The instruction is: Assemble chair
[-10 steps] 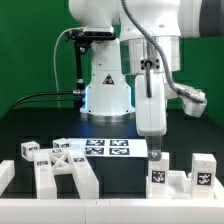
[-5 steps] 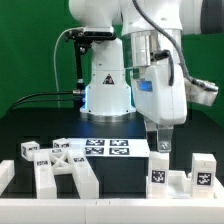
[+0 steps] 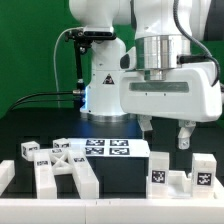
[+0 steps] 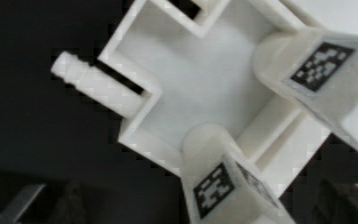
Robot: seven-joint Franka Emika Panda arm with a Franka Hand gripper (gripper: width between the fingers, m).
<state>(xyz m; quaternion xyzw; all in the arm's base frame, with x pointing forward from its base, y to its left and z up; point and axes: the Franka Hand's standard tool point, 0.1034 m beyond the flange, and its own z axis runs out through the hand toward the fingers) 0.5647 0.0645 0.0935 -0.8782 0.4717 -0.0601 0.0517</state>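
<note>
Pincer (image 3: 166, 133) wide apart, empty, above the white chair pieces (image 3: 158, 176); marker board (image 3: 108, 149) beside them

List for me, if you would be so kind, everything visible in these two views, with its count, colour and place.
cross-shaped frame: one, white, front of the table at the exterior view's left.
tagged blocks: at least two, white, just behind that frame.
upright tagged pieces: two, white, front of the table at the exterior view's right.
marker board: one, white with black tags, flat at mid-table.
table: one, black.
backdrop: one, green, behind everything.
cables: two black and one white, at the exterior view's left.
robot arm: one, white, over the table.
claw: one, open and empty, above the upright pieces.
</note>
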